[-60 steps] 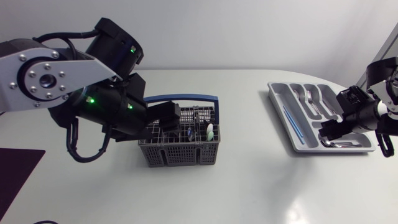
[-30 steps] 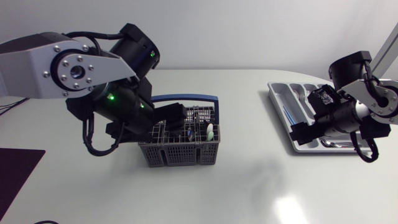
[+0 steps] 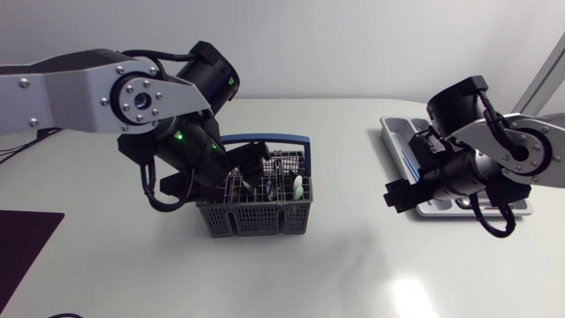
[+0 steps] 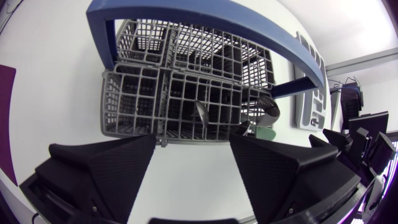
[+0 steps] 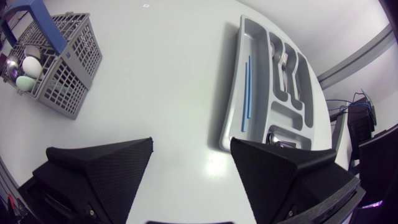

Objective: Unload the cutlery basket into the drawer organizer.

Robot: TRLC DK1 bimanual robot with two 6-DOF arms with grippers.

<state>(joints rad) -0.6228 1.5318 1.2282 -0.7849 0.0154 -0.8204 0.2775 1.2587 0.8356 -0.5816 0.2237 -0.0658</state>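
Observation:
The grey mesh cutlery basket (image 3: 255,215) with a blue handle (image 3: 265,140) stands left of the table's middle. My left gripper (image 3: 257,164) hovers open over its top; in the left wrist view the basket (image 4: 180,93) lies just ahead of the open fingers (image 4: 99,165), with a spoon (image 4: 201,112) standing in one cell. White and green handles (image 5: 27,66) stick out of the basket's end cell. The grey drawer organizer (image 5: 233,106) holds two blue sticks (image 5: 247,93), forks (image 5: 285,61) and a spoon (image 5: 276,137). My right gripper (image 3: 396,194) is open and empty, left of the organizer (image 3: 395,132).
Bare white table stretches between the basket and the organizer and along the front edge. A dark purple mat (image 3: 22,243) lies at the table's left edge. My right arm's links (image 3: 494,159) cover much of the organizer in the head view.
My right arm has swung left, off the organizer and out over the bare table. My left arm has shifted right, its gripper staying over the basket with the fingers slightly closer together.

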